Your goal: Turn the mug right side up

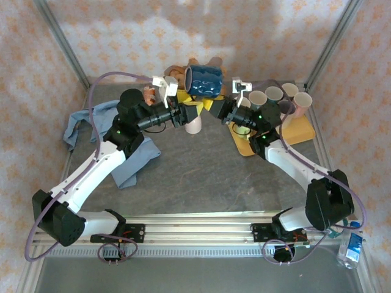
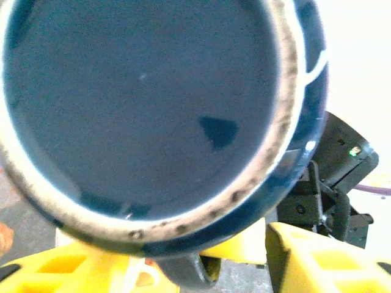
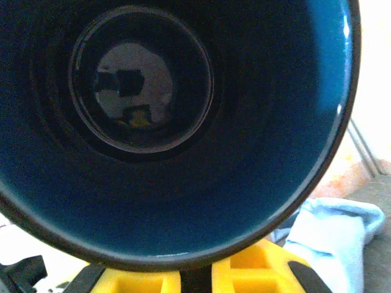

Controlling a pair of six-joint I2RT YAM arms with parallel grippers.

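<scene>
Two grippers flank mug (image 1: 204, 80): right gripper (image 1: 215, 106) clenched on it, left gripper (image 1: 192, 108) released. Next, probably: right gripper tilts it upright.

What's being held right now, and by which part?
The blue mug, sideways in the air: the right gripper pinches what looks like its handle. The left gripper is open by its base.

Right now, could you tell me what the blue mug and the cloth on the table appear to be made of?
The blue mug is most likely glazed ceramic: its inside shines with reflections, while the foot ring underneath is bare, matte and speckled. The blue cloth looks like soft fabric, matte, lying in rumpled folds; the exact fibre cannot be told.
</scene>
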